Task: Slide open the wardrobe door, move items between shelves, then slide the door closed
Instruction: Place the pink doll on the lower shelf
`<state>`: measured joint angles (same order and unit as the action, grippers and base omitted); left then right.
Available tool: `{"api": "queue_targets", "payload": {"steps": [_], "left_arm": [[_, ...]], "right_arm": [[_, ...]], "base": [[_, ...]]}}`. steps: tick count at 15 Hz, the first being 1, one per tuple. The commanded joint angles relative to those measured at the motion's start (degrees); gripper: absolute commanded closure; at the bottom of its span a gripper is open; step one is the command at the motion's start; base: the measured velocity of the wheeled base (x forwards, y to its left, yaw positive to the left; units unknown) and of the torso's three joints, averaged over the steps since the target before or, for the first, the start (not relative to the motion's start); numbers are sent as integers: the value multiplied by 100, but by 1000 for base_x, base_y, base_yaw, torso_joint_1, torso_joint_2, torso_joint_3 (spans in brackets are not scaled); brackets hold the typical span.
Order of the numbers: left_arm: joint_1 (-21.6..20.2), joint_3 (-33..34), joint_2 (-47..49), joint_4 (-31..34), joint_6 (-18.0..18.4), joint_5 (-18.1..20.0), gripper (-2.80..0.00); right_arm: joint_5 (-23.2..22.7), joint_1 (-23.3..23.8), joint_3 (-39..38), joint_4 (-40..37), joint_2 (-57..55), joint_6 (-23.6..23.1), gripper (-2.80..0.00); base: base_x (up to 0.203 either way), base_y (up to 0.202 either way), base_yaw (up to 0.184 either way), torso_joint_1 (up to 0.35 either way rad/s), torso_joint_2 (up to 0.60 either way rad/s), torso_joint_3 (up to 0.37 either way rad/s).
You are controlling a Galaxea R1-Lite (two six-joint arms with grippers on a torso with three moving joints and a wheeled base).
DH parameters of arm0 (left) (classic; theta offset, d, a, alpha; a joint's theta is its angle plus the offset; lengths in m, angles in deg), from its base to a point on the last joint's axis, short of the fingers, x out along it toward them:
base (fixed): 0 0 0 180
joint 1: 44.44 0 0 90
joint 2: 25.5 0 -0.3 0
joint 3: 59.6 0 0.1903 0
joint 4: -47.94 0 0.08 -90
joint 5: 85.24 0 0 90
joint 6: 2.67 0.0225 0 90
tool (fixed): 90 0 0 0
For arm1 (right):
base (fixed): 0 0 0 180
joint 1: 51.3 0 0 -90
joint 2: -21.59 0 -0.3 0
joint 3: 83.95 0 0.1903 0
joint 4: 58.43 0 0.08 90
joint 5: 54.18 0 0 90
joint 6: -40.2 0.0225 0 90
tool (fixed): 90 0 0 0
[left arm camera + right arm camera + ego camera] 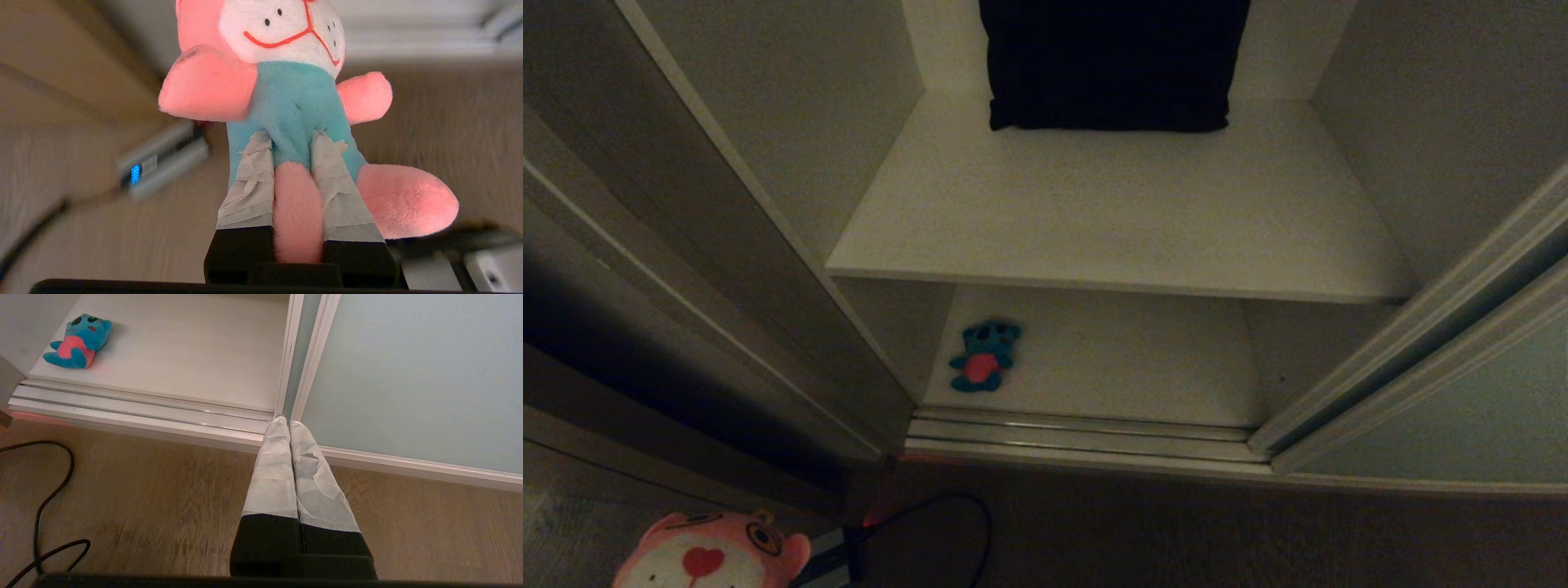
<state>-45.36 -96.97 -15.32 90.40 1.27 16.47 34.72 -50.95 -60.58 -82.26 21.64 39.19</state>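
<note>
My left gripper (292, 136) is shut on the pink plush toy (294, 106), with one pink leg and the teal shirt pinched between its taped fingers. In the head view that toy's white face (707, 555) shows at the bottom left, low over the floor and outside the wardrobe. The blue plush toy (984, 357) with a red belly lies on the lower shelf (1127, 359) near its left front corner. The upper shelf (1111, 212) is bare at the front. The sliding wardrobe door (1462, 425) stands pushed to the right, leaving the wardrobe open. My right gripper (289, 421) hangs shut and empty over the floor by the door's edge.
A big dark cushion (1111, 65) leans at the back of the upper shelf. The ribbed floor track (1078, 441) runs along the wardrobe's front. A black cable (964, 523) loops on the wooden floor. Dark wooden panels (645, 286) stand at the left.
</note>
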Motion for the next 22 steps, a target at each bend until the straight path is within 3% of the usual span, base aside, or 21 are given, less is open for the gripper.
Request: {"api": "queue_targets", "payload": {"steps": [1,5,9,13,16,18,22], "left_arm": [[75,487,-909,-514,-137,60,0],[92,671,-1011,-882,-264,46,0],[92,702,-1009,-920,-785,15,0],[92,976,-1010,-1341,14,-386,0],[92,1060,-1009,-1554,59,-514,0],[92,1259,-1009,-1581,154,-1117,0],[92,1339,-1018,-1804,178,-1048,0]], "right_arm": [[-5,0,-26,2,4,-4,0],[-5,0,-26,2,4,-6,0],[-5,0,-26,2,4,-4,0],[-5,0,-26,2,4,-4,0],[-5,0,-26,2,4,-4,0],[-5,0,-26,2,4,-5,0],[-5,0,-21,2,4,-4,0]], "base": [[0,0,0,0,0,0],[0,0,0,0,0,0],[0,0,0,0,0,0],[0,0,0,0,0,0],[0,0,0,0,0,0],[0,0,0,0,0,0],[0,0,0,0,0,0]]}}
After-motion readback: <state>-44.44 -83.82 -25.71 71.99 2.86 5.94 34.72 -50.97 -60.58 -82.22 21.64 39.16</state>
